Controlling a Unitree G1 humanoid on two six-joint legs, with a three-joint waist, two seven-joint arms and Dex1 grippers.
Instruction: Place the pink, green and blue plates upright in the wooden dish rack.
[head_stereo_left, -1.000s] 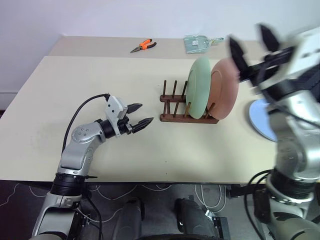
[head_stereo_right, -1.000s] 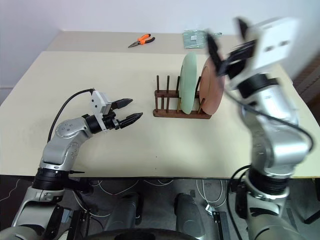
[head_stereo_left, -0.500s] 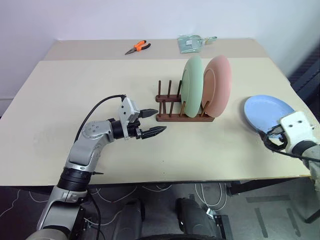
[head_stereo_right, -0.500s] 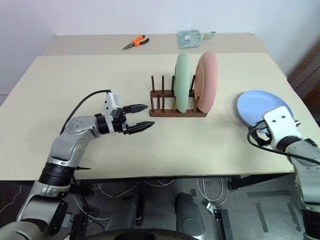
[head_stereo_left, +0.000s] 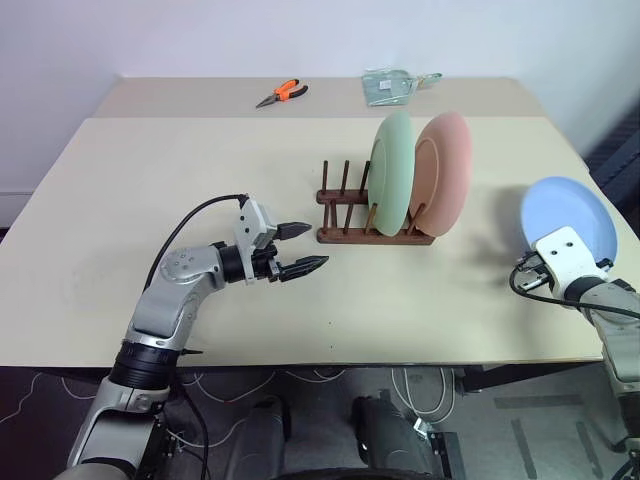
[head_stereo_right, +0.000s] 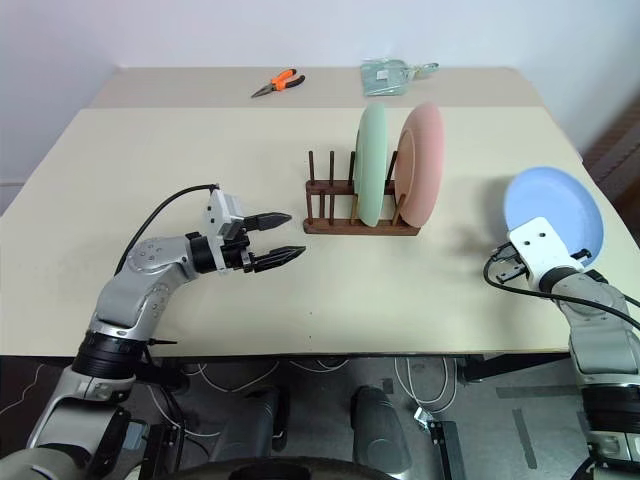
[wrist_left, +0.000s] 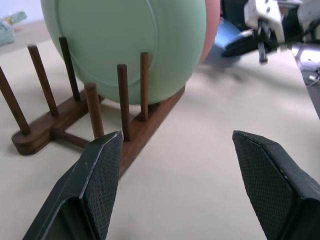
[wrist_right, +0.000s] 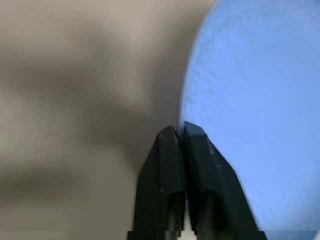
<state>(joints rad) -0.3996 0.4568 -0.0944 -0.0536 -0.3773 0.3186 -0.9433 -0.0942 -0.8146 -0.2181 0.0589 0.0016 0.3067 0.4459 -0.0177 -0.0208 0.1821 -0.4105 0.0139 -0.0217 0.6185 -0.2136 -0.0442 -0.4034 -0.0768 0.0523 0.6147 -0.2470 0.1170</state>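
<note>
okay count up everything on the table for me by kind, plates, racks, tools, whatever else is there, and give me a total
Plates: 3, the green plate and the pink plate upright in the rack, the blue plate by the right claw.
Wooden dish rack: 1.
Orange-handled pliers: 1.
Translucent green dustpan: 1.
Total: 6.

Head eyes look down on the table; wrist views sit close.

My fingers were black. The rack was dark brown, its plates green and pink; another plate was blue, the pliers orange-handled.
</note>
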